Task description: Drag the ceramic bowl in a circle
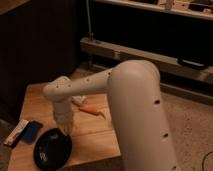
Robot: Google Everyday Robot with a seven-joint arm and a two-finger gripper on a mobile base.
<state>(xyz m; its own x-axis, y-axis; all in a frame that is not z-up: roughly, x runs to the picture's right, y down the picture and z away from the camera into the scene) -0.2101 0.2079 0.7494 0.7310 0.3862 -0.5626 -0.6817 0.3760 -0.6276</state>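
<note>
Ceramic bowl (52,149) sits at the worktop's (92,136) near-left corner, close to the front edge, upright with its opening up. It's round, so no long axis and no heading. It only reads as oval from this angle.

Gripper (66,131) is at the bowl's far-right rim, hanging down off the arm (135,105). It's shut, but can't tell whether it has hold of the rim.

My read: contact/grasp stage, circle not judged started. Next move calls for firm hold on the rim, then a flat sweep keeping the bowl on the wood and arcing away from the front edge.

Blue flat thing (31,131) lies just left of the bowl, inside a wide circle's path. Orange thing (91,110) is beyond the bowl to the right, clear of it.
</note>
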